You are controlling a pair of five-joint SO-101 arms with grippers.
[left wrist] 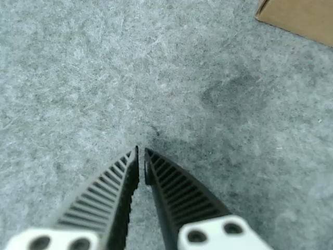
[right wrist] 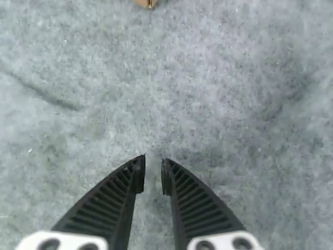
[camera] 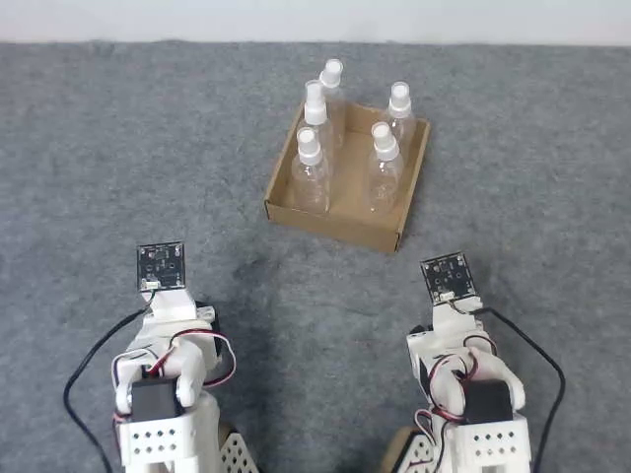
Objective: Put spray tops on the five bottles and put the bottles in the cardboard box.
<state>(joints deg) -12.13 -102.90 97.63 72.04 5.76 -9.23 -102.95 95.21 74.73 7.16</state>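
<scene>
Several clear bottles with white spray tops stand upright in the cardboard box (camera: 335,225) at the far middle of the table, among them one near the box's front left (camera: 309,169), one at the right (camera: 385,163) and one at the back (camera: 331,87). Both arms are folded back at the near edge, well short of the box. The left arm (camera: 163,374) sits at the near left and the right arm (camera: 463,384) at the near right. My left gripper (left wrist: 142,152) is shut over bare carpet. My right gripper (right wrist: 153,160) hangs over carpet too, shut to a narrow slit with nothing in it.
Grey carpet (camera: 118,158) covers the table on all sides of the box. A corner of the box (left wrist: 302,18) shows beyond the left gripper, and a small corner (right wrist: 148,3) beyond the right one. A white wall strip runs along the far edge.
</scene>
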